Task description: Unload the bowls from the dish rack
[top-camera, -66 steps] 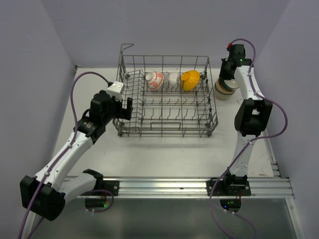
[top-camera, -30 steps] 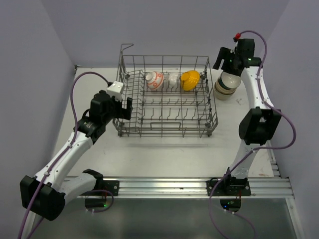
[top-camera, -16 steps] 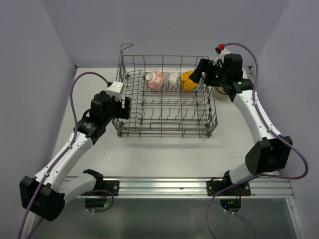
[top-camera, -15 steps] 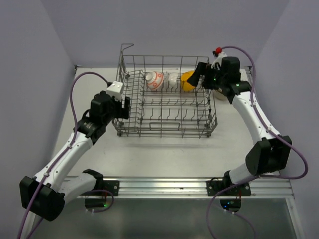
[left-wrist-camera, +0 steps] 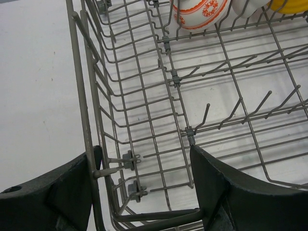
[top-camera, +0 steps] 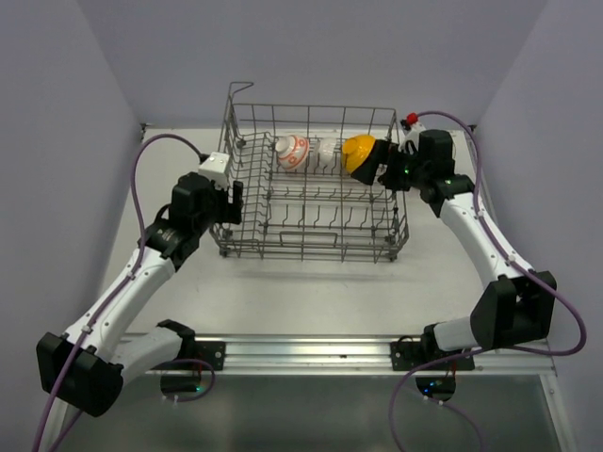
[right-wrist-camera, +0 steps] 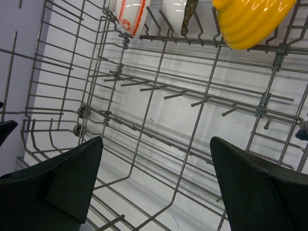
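Bowls point(top-camera: 326, 151) three abreast in dish rack point(top-camera: 311, 247) far row, right gripper point(right-wrist-camera: 156, 144) spread wide just beside yellow bowl point(top-camera: 358, 153), left gripper point(left-wrist-camera: 144, 159) parted astride rack's left wall.

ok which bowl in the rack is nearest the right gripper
The yellow bowl, right by the right gripper; the white bowl and orange-patterned bowl sit farther left.

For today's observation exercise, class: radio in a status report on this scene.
Left gripper open, straddling dish rack wall. Right gripper open, above rack by yellow bowl. Orange-patterned bowl, white bowl also racked. Only tines in the way.
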{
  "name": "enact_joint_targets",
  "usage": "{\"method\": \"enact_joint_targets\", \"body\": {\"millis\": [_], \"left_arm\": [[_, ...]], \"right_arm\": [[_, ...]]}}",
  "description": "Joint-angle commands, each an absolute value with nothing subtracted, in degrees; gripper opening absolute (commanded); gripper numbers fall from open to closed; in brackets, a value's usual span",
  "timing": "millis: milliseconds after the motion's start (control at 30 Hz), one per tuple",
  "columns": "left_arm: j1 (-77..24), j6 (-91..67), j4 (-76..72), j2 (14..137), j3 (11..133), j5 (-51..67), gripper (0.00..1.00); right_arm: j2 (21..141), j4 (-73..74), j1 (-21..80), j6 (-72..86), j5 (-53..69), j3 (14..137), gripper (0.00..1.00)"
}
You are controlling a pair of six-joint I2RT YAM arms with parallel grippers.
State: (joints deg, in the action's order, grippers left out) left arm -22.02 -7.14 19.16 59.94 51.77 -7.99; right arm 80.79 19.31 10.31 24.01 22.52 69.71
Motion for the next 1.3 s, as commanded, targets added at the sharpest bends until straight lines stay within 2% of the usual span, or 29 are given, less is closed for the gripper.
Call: {"method": "enact_joint_targets", "body": {"millis": [0, 300, 433, 467, 500, 533, 667, 833, 967, 1267], "left_arm": [[-21.5, -10.5, 23.9, 56.7, 52.4, -8.1, 0.66], [-21.5, -13.0, 30.7, 50.5, 53.0, -5.2, 0.64], [-21.5, -13.9, 31.6, 47.6, 51.2, -4.6, 0.66], [-21.5, -14.0, 31.9, 47.2, 50.8, -4.7, 0.69], [-21.4, -14.1, 31.8, 46.8, 50.6, -4.7, 0.82], [-21.5, -14.0, 31.7, 46.6, 50.2, -4.9, 1.0], [-21.5, -12.8, 31.6, 47.1, 50.3, -7.2, 1.0], [-21.5, -13.4, 30.6, 46.9, 52.1, -12.3, 1.0], [-21.4, -14.0, 27.4, 45.5, 54.5, -20.3, 1.0], [-21.5, -14.2, 18.5, 47.7, 58.5, -22.3, 1.0]], "right_arm": [[79.0, 15.9, 10.5, 24.6, 25.0, 69.3, 0.98], [80.5, 11.7, 14.1, 27.7, 27.2, 68.6, 0.98], [82.2, 11.0, 17.7, 28.4, 25.1, 68.6, 0.99], [82.5, 10.6, 18.2, 28.6, 24.6, 68.6, 0.98], [83.6, 10.5, 18.7, 28.8, 23.7, 68.5, 0.98], [83.9, 10.0, 19.8, 29.5, 23.4, 68.5, 0.99], [85.4, 6.0, 22.0, 31.5, 19.9, 67.4, 0.99], [84.4, 4.5, 24.3, 32.7, 7.6, 67.4, 0.99], [88.8, 1.1, 24.3, 36.1, 9.5, 70.7, 0.98], [97.3, 6.4, 28.4, 38.6, 6.3, 82.5, 0.94]]}}
